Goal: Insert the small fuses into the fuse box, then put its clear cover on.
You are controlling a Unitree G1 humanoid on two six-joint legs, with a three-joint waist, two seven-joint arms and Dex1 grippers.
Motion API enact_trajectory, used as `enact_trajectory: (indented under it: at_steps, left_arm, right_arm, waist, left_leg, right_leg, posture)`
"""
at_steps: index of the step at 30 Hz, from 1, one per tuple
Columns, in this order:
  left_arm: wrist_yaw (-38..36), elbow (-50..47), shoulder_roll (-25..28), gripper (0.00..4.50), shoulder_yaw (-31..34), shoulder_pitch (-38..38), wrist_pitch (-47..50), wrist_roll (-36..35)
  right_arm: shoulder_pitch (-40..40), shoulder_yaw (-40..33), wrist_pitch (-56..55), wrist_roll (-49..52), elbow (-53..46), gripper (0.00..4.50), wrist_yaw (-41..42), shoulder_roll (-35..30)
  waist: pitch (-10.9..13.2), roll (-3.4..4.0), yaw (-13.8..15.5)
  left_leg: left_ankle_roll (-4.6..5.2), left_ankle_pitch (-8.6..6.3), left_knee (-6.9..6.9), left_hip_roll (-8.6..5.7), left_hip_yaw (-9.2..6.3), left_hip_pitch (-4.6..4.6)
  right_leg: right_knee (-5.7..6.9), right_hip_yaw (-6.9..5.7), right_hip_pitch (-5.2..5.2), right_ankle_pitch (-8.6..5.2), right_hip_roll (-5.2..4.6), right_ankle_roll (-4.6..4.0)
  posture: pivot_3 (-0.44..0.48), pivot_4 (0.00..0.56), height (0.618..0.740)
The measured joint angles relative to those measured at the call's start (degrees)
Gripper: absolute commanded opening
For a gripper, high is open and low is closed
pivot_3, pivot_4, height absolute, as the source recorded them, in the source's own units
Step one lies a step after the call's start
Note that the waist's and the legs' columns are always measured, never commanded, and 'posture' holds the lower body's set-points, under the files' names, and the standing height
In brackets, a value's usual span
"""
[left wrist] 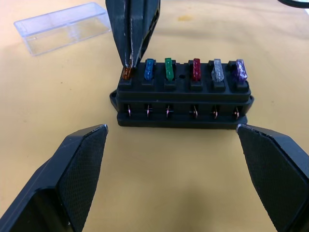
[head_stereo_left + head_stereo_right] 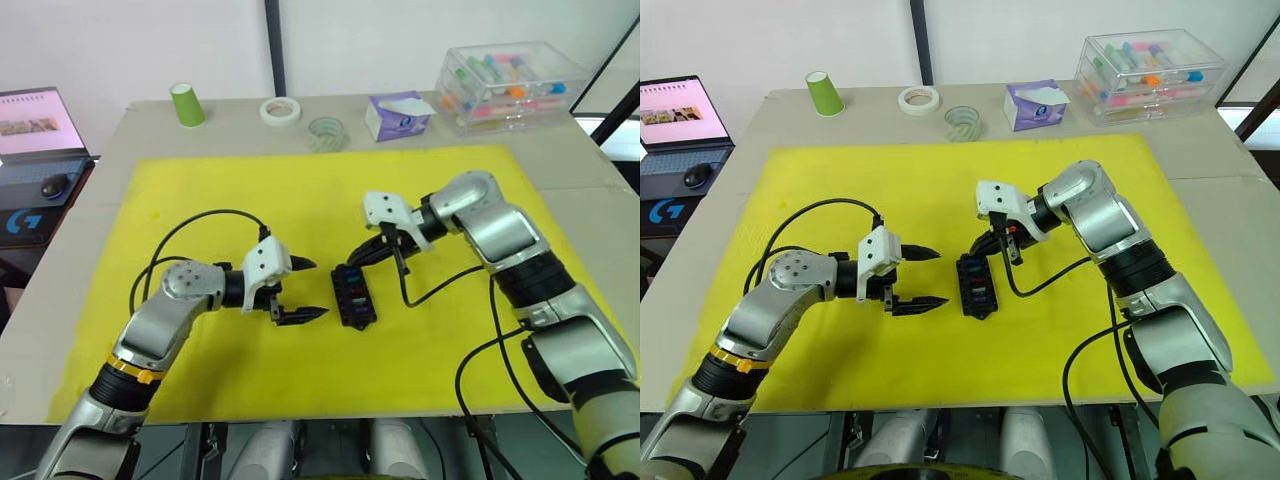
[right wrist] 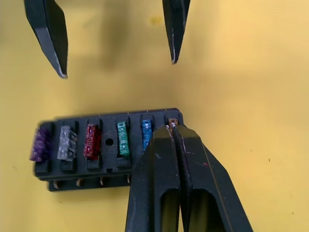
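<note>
Right gripper [image 3: 173, 126] shut, its tips on top of the amber fuse [image 1: 127, 73], pushing it into the fuse box [image 1: 183, 104]. Left gripper [image 2: 300, 290] wide open nearby. Clear cover [image 1: 63, 27] waiting.

Right gripper [image 3: 172, 126] closed on top of the amber fuse [image 1: 127, 73] at the end slot of the fuse box [image 1: 183, 104], blocking that end from above. Left gripper [image 1: 183, 159] jaws spread wide beside the box, bare yellow mat [image 1: 174, 193] between them. Clear cover [image 1: 63, 26] lies apart beyond the box.
</note>
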Motion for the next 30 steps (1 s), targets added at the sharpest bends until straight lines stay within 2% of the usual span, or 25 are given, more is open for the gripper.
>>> enact_trajectory:
  at_steps: [4,7,12,14,18,20,22,27,30]
  left_arm:
    - [0.6,-4.3,3.5,4.50,4.0,2.1,3.6,-2.7]
    - [1.7,-7.6,6.2,4.50,8.5,4.5,7.0,-5.1]
    - [1.7,-13.5,15.0,4.50,20.6,14.5,13.4,-10.3]
    - [0.9,-14.9,16.9,4.50,25.1,18.2,14.2,-11.5]
    - [-3.6,-14.4,21.1,4.50,40.2,29.3,15.5,-13.2]
    - [-4.7,-12.6,21.9,4.50,45.3,31.2,14.9,-13.3]
    - [-6.1,-10.9,22.7,4.50,47.4,33.7,13.3,-12.5]
    - [-7.5,-6.5,23.9,4.50,47.9,34.8,8.9,-9.9]
    - [-7.0,-6.2,23.9,4.50,46.6,32.6,8.5,-9.9]
  right_arm:
    - [0.1,-3.3,1.3,1.5,-4.2,0.02,-1.1,-3.8]
    - [1.9,-5.6,1.9,1.7,-6.3,0.65,-1.8,-7.8]
    - [9.4,-9.8,1.8,1.9,-8.2,2.35,-2.1,-17.6]
    - [10.9,-11.8,1.7,2.5,-8.7,2.99,-2.1,-20.4]
    - [15.8,-17.6,0.5,2.8,-6.3,4.33,-1.9,-30.4]
    - [18.5,-19.6,-1.3,2.6,-5.2,4.47,-2.0,-33.3]
    - [21.5,-20.2,-2.2,2.7,-4.7,4.47,-2.0,-34.5]
    - [23.4,-20.5,-1.8,3.8,-4.6,4.47,-2.9,-34.5]
    - [22.8,-20.7,-1.7,3.9,-4.7,4.47,-3.9,-34.3]
  waist:
    - [0.0,-0.01,0.2]
    - [0.0,-0.01,0.2]
    - [0.1,0.07,0.2]
    - [0.1,0.09,0.2]
    - [0.1,0.16,0.4]
    - [0.1,0.15,0.7]
    - [0.1,0.16,0.7]
    - [0.2,0.31,0.8]
    - [0.2,0.32,1.1]
  left_leg:
    - [0.00,0.00,0.01,0.00,0.00,-0.01]
    - [0.00,0.00,0.00,0.00,0.00,-0.01]
    - [0.00,0.00,-0.06,0.00,0.02,-0.03]
    - [0.00,0.00,-0.06,0.03,0.03,-0.01]
    - [0.01,-0.01,-0.14,0.04,0.06,0.02]
    - [0.01,-0.02,-0.11,0.06,0.07,0.06]
    - [0.02,-0.03,-0.12,0.07,0.13,0.14]
    - [0.03,-0.03,-0.13,0.07,0.13,0.12]
    - [0.03,-0.04,-0.12,0.07,0.13,0.12]
  right_leg:
    - [0.00,0.00,0.02,0.00,-0.01,0.00]
    - [-0.02,0.00,0.03,0.00,-0.01,0.00]
    - [-0.02,0.02,-0.03,0.00,-0.01,-0.01]
    - [-0.03,0.02,-0.01,-0.01,0.00,-0.01]
    - [-0.09,0.01,0.02,-0.02,0.00,-0.03]
    - [-0.10,0.00,0.11,-0.02,0.00,-0.03]
    - [-0.11,0.01,0.18,-0.02,-0.01,-0.03]
    - [-0.11,0.02,0.15,-0.02,-0.02,-0.02]
    - [-0.11,0.02,0.15,-0.01,-0.02,-0.02]
  posture:
    - [0.000,0.150,0.740]
    - [0.000,0.150,0.740]
    - [0.000,0.150,0.740]
    - [0.000,0.150,0.740]
    - [0.000,0.150,0.740]
    - [0.000,0.150,0.740]
    - [0.000,0.150,0.740]
    - [0.000,0.150,0.740]
    - [0.000,0.150,0.740]
